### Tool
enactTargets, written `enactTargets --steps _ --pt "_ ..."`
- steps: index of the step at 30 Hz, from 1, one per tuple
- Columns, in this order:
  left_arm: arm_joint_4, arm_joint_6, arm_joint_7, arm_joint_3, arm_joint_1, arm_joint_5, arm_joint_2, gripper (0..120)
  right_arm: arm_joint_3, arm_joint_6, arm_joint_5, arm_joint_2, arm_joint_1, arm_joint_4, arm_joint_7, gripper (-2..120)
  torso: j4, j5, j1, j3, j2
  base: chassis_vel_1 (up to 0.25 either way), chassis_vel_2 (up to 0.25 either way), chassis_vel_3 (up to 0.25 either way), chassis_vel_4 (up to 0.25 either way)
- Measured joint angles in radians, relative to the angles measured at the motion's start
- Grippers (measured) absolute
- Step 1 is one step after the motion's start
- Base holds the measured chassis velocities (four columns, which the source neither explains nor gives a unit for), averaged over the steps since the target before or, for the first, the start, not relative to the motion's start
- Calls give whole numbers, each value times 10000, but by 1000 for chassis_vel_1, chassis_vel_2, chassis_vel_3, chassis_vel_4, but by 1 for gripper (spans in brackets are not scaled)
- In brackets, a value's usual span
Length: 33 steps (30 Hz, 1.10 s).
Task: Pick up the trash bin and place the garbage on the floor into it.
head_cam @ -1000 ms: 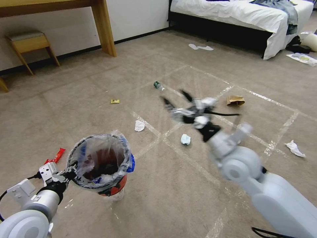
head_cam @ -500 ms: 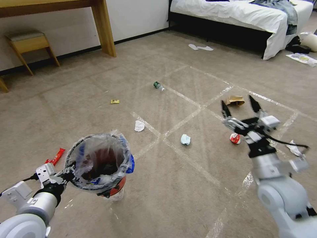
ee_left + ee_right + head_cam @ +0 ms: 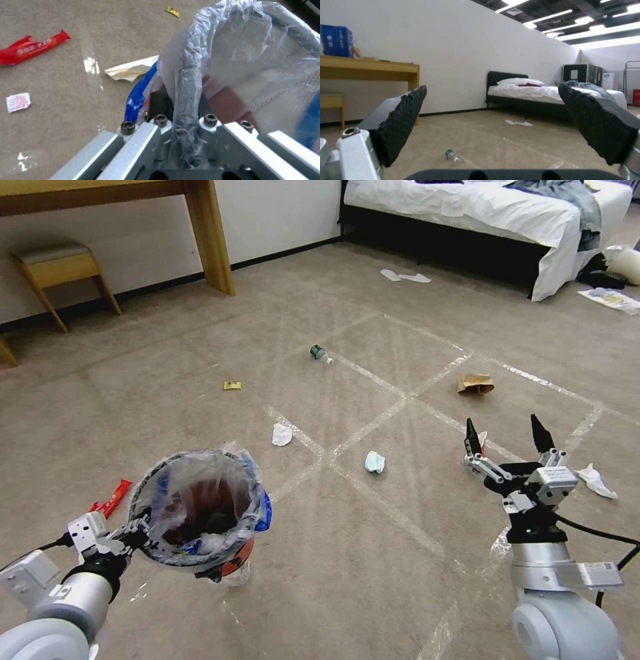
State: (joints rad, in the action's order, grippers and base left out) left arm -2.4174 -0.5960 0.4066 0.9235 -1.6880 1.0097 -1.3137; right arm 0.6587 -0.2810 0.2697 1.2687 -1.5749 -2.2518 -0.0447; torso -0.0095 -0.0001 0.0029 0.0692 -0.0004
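Above the floor (image 3: 373,553): trash bin (image 3: 198,507), rim pinched by left gripper (image 3: 186,125). Right gripper (image 3: 507,437), fingers wide, empty, over carpet. Risk: thin-rim hold slipping, bin tipping, spilling.

Crinkled glossy clear plastic lines the trash bin (image 3: 230,560); the floor (image 3: 373,580) is matt short-pile carpet with shiny tape.

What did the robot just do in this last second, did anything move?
The right gripper, open and empty, swung from above the middle of the floor across to the robot's right and drew back toward it. The left gripper stayed clamped on the trash bin rim; the litter stayed where it lay.
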Motion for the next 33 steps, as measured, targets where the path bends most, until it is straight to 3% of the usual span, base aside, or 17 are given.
enactTargets --steps 33 --pt "-184 8 2 31 -192 -19 -57 2 -156 -291 -181 5 1 302 86 100 -1 1 2 1 -1 -152 147 140 -146"
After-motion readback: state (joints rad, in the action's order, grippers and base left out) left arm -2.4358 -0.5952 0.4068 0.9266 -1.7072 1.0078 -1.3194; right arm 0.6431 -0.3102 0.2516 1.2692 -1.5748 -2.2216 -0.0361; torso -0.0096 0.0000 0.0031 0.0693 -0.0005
